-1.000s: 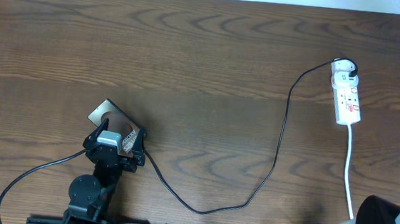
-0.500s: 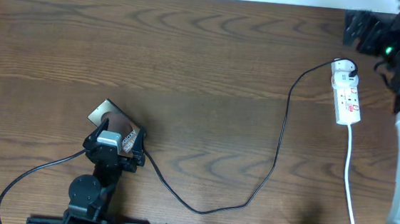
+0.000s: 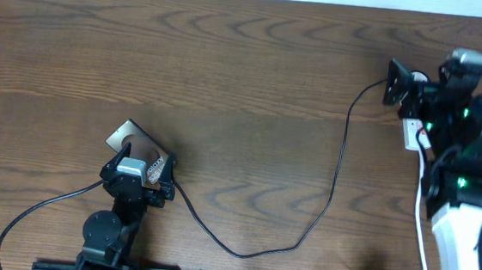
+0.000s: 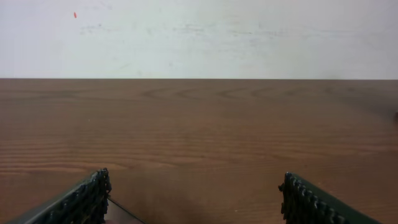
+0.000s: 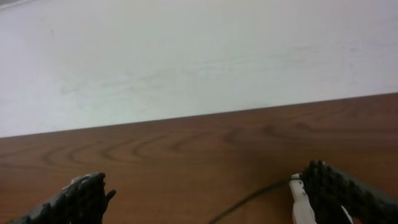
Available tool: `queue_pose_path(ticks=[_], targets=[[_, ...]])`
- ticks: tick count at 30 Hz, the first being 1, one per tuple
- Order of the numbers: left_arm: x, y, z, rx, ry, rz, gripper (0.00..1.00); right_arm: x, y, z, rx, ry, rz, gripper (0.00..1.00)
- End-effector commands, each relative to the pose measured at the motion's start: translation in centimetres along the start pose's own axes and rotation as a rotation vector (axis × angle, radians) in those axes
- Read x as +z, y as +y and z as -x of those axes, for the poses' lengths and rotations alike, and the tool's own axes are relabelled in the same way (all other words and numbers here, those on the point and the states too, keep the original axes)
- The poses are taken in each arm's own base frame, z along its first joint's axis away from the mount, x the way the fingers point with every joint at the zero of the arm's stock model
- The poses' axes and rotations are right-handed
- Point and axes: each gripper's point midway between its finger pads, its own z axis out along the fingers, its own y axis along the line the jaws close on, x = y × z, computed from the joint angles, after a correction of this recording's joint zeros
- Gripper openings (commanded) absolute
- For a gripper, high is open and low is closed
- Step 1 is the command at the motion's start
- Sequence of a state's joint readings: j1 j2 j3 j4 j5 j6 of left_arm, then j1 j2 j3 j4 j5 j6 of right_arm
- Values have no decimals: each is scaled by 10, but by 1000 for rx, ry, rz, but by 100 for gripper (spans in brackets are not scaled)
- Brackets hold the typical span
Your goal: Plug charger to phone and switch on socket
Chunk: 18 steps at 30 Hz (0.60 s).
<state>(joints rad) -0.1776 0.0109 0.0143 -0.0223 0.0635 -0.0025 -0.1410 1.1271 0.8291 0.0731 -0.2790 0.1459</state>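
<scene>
The phone (image 3: 123, 134) lies on the table at the left, its near end hidden under my left gripper (image 3: 146, 159). That gripper is open and empty, and a phone corner (image 4: 119, 215) shows by its left finger in the left wrist view. The charger (image 3: 334, 173) runs from beside the left gripper in a loop up to the socket; its tip is hidden. The socket (image 3: 412, 131) is mostly covered by my right arm. My right gripper (image 3: 405, 81) is open over the socket's far end. In the right wrist view (image 5: 205, 200) the socket end (image 5: 300, 202) and the charger (image 5: 249, 201) show.
The socket's white cord (image 3: 423, 197) runs down towards the table's front edge beside the right arm. A thick black robot cable (image 3: 37, 205) curves at the front left. The table's far edge meets a white wall (image 4: 199, 37).
The right arm has come in from the right and now hangs over the socket, covering most of it. The left arm, phone and charger have not moved.
</scene>
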Motion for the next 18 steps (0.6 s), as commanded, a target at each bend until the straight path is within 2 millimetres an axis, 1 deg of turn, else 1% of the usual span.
queue_pose_path(ticks=[1, 6, 11, 16, 18], targets=[[0, 2, -14, 1, 49, 6, 86, -19, -4, -4, -16, -47, -49, 99], [0, 2, -14, 1, 49, 6, 86, -45, -4, -12, -36, -109, -75, 99], [0, 2, -14, 1, 49, 6, 86, -67, 2, -19, -91, -159, -71, 99], [0, 2, -14, 1, 49, 6, 86, -90, 7, -27, -106, -214, -64, 99], [0, 2, -14, 1, 49, 6, 86, -96, 8, -31, -109, -229, -62, 99]])
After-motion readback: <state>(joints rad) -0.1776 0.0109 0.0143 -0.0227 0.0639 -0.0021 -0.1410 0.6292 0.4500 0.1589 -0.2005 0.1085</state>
